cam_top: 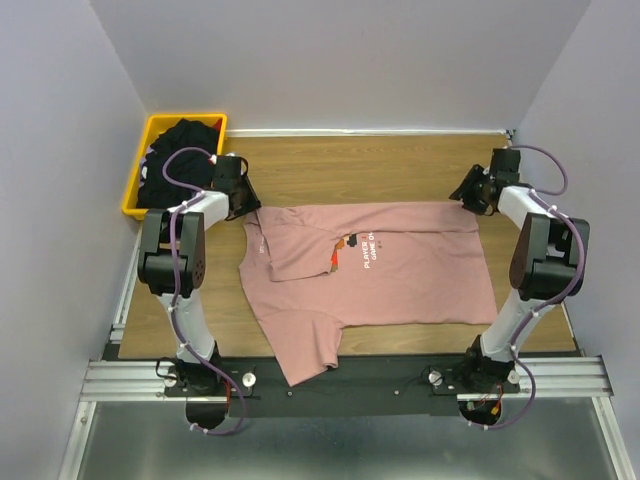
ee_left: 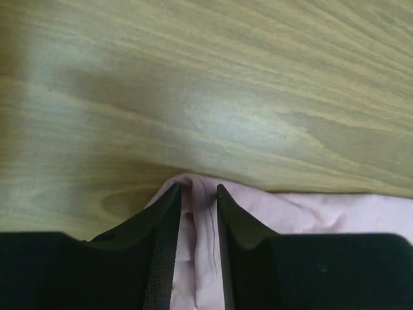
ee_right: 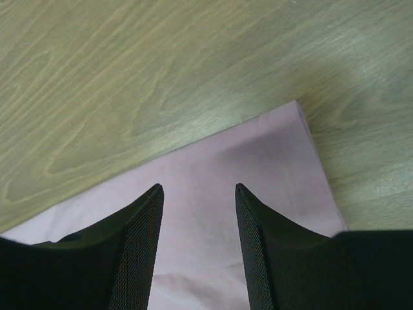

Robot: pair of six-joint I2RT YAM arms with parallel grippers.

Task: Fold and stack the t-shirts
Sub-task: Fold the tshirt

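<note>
The pink t-shirt [cam_top: 400, 280] lies spread on the wooden table [cam_top: 360, 165], its print facing up near the middle and one sleeve hanging toward the front edge. My left gripper [cam_top: 250, 205] is at the shirt's far left corner. In the left wrist view the left gripper [ee_left: 198, 187] is closing on a bunched fold of the pink cloth [ee_left: 310, 213]. My right gripper [cam_top: 468, 195] is at the far right corner. In the right wrist view it [ee_right: 198, 186] stands open over the flat pink corner [ee_right: 258, 148], gripping nothing. Black t-shirts [cam_top: 180, 150] lie in a bin.
A yellow bin [cam_top: 135, 185] stands at the table's far left corner, behind the left arm. Bare wood lies behind the shirt. A metal rail [cam_top: 340, 375] runs along the near edge. Grey walls enclose three sides.
</note>
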